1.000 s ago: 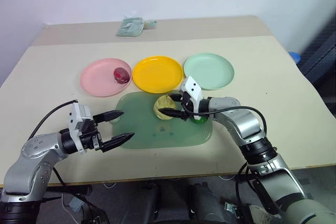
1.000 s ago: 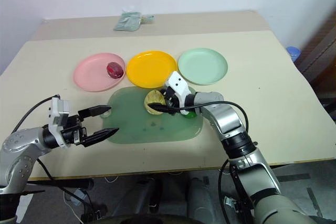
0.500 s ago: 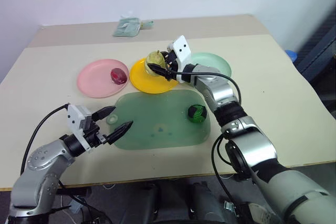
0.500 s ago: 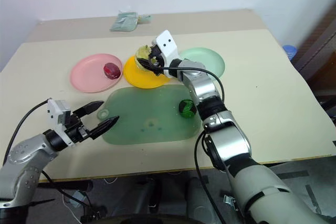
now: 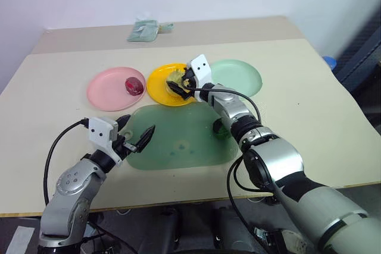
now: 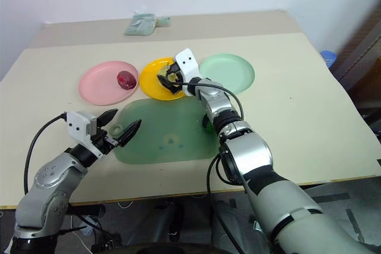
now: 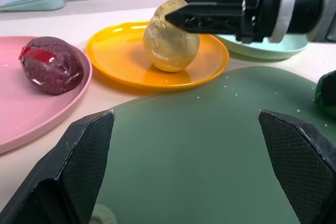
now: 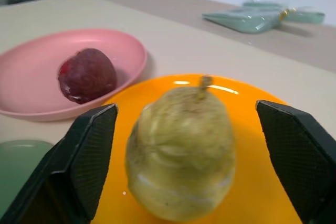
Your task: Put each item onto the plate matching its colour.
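Note:
The pale yellow pear-shaped item (image 8: 181, 153) stands upright on the yellow plate (image 5: 162, 89). My right gripper (image 5: 179, 81) is open around it, one finger (image 8: 84, 161) on each side with a gap to the item. The maroon ball (image 5: 134, 85) lies on the pink plate (image 5: 104, 90). On the green mat the green ball (image 5: 219, 128) is partly hidden behind my right arm. The mint green plate (image 5: 241, 75) holds nothing. My left gripper (image 5: 136, 129) is open over the mat's left edge, with nothing between its fingers.
The translucent green mat (image 5: 178, 144) lies in front of the plates. A pale green packet (image 5: 146, 28) rests at the table's back. The table's front edge runs beneath my left arm. A blue object (image 5: 329, 62) sits past the right edge.
My right gripper carried the pear-shaped item from the mat up to the yellow plate, set it down and opened. My left gripper turned toward the plates at the back.

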Motion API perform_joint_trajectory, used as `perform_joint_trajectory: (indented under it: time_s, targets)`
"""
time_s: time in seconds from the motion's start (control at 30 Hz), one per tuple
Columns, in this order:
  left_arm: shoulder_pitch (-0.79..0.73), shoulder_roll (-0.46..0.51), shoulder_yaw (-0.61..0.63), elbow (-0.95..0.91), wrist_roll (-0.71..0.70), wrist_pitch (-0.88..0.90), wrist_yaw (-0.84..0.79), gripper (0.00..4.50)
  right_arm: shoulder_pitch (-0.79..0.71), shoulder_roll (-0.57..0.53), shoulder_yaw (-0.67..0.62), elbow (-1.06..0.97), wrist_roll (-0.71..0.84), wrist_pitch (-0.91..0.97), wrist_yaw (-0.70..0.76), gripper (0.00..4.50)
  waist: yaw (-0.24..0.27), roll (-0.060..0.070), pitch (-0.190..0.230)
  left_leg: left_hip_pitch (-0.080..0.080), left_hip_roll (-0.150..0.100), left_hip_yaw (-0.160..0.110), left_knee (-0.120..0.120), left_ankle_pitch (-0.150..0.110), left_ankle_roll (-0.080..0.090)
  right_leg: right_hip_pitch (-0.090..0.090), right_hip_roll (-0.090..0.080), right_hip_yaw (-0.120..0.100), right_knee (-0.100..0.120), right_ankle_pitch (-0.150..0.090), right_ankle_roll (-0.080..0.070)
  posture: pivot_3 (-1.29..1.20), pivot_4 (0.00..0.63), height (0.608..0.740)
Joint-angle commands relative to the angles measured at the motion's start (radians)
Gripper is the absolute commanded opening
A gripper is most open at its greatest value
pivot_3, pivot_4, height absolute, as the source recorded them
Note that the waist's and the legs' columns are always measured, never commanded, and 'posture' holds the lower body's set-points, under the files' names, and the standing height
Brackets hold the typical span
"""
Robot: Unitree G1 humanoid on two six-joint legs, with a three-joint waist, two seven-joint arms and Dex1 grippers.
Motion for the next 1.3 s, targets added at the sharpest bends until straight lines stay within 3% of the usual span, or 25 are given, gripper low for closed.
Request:
perform_joint_trajectory:
  time_s: [0.03, 0.23, 0.37, 0.5, 0.7, 1.0, 1.3]
  targets:
    - [-0.010, 0.024, 0.014, -0.001, -0.030, -0.024, -0.053, 4.50, 0.049, -0.076, -0.036, -0.237, 0.061, 0.058, 0.126, 4.41, 0.003, 0.000, 0.000, 0.000, 0.000, 0.000, 0.000, 0.000, 0.000, 0.000, 0.000, 0.000, 0.000, 0.000, 0.000, 0.00, 0.150, 0.740]
    - [-0.056, 0.052, -0.010, 0.087, -0.039, -0.040, -0.152, 4.50, 0.410, -0.301, -0.007, -0.984, 0.218, 0.486, 0.318, 4.41, 0.010, 0.000, 0.000, 0.000, -0.001, -0.002, 0.002, -0.003, 0.005, 0.002, -0.001, -0.001, -0.001, 0.000, 0.000, 0.00, 0.150, 0.740]
    - [-0.110, 0.071, -0.023, 0.189, -0.018, -0.076, -0.218, 4.50, 0.621, -0.446, -0.037, -1.294, 0.326, 0.702, 0.362, 4.41, 0.005, 0.001, 0.000, 0.000, 0.000, -0.001, 0.001, -0.003, 0.005, 0.001, -0.001, 0.000, -0.001, 0.000, 0.000, 0.00, 0.150, 0.740]
    - [-0.158, 0.086, -0.028, 0.262, -0.016, -0.099, -0.273, 4.50, 0.761, -0.537, -0.053, -1.442, 0.379, 0.805, 0.365, 4.41, 0.005, 0.001, 0.000, 0.000, 0.001, -0.001, 0.001, -0.003, 0.005, 0.001, -0.001, -0.001, -0.001, -0.001, -0.001, 0.00, 0.150, 0.740]
    - [-0.181, 0.103, -0.039, 0.280, -0.039, -0.097, -0.339, 4.50, 0.828, -0.549, -0.009, -1.449, 0.373, 0.829, 0.362, 4.41, 0.008, 0.001, 0.000, 0.000, 0.001, -0.001, 0.001, -0.003, 0.006, 0.002, -0.001, -0.001, -0.001, -0.001, -0.001, 0.00, 0.150, 0.740]
    - [-0.111, 0.147, -0.027, 0.182, -0.106, -0.071, -0.436, 4.50, 0.758, -0.460, 0.089, -1.217, 0.220, 0.633, 0.312, 4.41, 0.006, 0.000, -0.001, 0.000, 0.001, -0.001, 0.001, -0.003, 0.006, 0.002, -0.001, -0.001, -0.001, -0.001, -0.001, 0.00, 0.150, 0.740]
    - [-0.003, 0.243, -0.010, 0.090, -0.182, -0.057, -0.552, 4.50, 0.726, -0.435, 0.092, -1.146, 0.201, 0.586, 0.319, 4.41, 0.008, 0.001, -0.001, 0.000, 0.001, -0.001, 0.002, -0.003, 0.006, 0.002, -0.001, 0.000, -0.001, -0.001, -0.001, 0.00, 0.150, 0.740]
